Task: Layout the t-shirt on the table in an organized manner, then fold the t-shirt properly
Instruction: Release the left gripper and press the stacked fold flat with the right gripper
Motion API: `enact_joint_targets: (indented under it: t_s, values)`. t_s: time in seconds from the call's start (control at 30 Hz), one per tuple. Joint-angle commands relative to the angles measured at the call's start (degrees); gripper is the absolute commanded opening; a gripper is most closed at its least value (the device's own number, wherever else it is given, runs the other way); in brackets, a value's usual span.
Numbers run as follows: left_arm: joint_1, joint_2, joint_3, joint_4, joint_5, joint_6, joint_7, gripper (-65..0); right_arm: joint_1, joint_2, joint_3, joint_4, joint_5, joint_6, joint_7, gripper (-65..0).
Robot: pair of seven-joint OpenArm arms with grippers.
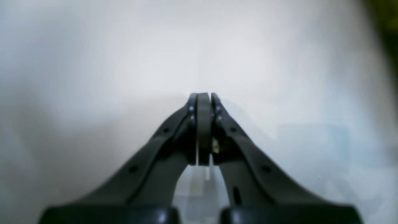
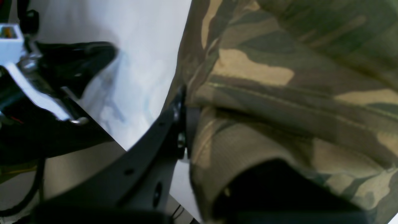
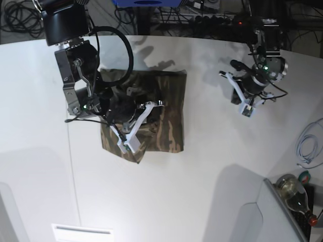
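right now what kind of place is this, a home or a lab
Most likely a robotics lab or test bench, not a home: a big white table carries two robot arms working a camouflage t-shirt, with tangled cables and power strips along the far edge.

Base cam overhead; wrist cams close, along end effectors, sharing table (image 3: 202, 166)

No text, label, brand, number or sign can be read in any of the three views. The camouflage t-shirt (image 3: 151, 111) shows only its pattern, with no lettering visible, and the white worktop (image 3: 202, 191) carries no markings that can be made out.
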Motion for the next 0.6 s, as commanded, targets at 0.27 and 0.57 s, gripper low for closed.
enact_joint_targets:
  t_s: [0.27, 0.57]
  values:
    - [0.72, -1.37, -12.98, 1.67, -0.60, -7.77, -1.24, -65.0, 0.97, -0.79, -7.03, 1.30, -2.55, -3.01, -0.70, -64.4]
    - [0.72, -1.37, -14.48, 1.67, -0.60, -7.77, -1.24, -65.0, 1.94, -1.58, -7.20, 1.21, -2.55, -3.01, -0.96, -63.5]
